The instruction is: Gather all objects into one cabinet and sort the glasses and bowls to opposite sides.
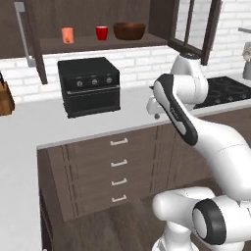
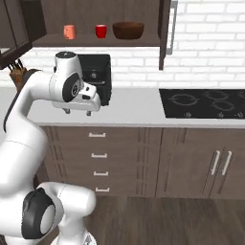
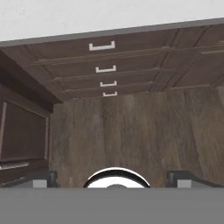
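The dark wood cabinet (image 1: 98, 45) (image 2: 52, 42) stands open above the counter. On its shelf, from left to right, sit an orange tumbler (image 1: 67, 35) (image 2: 69, 32), a red cup (image 1: 101, 33) (image 2: 101, 31) and a wide brown wooden bowl (image 1: 129, 31) (image 2: 128, 30). My gripper (image 1: 156, 115) (image 2: 77, 112) (image 3: 112, 177) hangs well below the shelf at the counter's front edge. It points down at the floor, open, with nothing between its fingers.
A black toaster oven (image 1: 89, 86) (image 2: 98, 72) stands on the grey counter (image 1: 44, 122) under the cabinet. A black cooktop (image 1: 223, 90) (image 2: 206, 103) lies to the right. Drawers (image 1: 117, 162) (image 3: 103, 46) run below the counter, and a knife block (image 1: 5, 98) sits far left.
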Motion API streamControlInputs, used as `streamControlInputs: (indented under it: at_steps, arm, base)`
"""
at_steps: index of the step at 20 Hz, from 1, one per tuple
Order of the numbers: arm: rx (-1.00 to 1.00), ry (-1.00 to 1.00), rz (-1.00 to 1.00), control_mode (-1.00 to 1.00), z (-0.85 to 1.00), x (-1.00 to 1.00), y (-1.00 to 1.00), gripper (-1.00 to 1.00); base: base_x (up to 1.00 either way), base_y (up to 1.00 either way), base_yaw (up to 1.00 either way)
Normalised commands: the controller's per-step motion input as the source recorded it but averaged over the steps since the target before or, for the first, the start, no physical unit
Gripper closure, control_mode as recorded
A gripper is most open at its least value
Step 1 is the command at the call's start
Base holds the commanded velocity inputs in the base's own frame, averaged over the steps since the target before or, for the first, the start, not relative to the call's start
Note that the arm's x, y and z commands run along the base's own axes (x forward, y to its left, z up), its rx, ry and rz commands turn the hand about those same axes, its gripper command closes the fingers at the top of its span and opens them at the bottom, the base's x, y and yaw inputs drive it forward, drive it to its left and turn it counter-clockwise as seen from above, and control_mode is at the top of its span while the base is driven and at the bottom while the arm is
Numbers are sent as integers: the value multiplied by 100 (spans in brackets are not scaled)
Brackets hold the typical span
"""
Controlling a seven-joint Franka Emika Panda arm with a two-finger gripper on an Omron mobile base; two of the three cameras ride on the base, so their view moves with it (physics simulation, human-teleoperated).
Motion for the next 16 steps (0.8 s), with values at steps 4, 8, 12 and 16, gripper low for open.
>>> streamControlInputs:
  at_steps: [4, 8, 12, 16]
  arm:
    - [0, 0, 0, 100, 0, 0, 0, -100]
    - [0, 0, 0, 100, 0, 0, 0, -100]
    - [0, 0, 0, 100, 0, 0, 0, -100]
    - [0, 0, 0, 100, 0, 0, 0, -100]
  base:
    - [-38, -1, 26]
    - [-64, -20, 77]
    - [-58, -20, 88]
    - [-60, -25, 99]
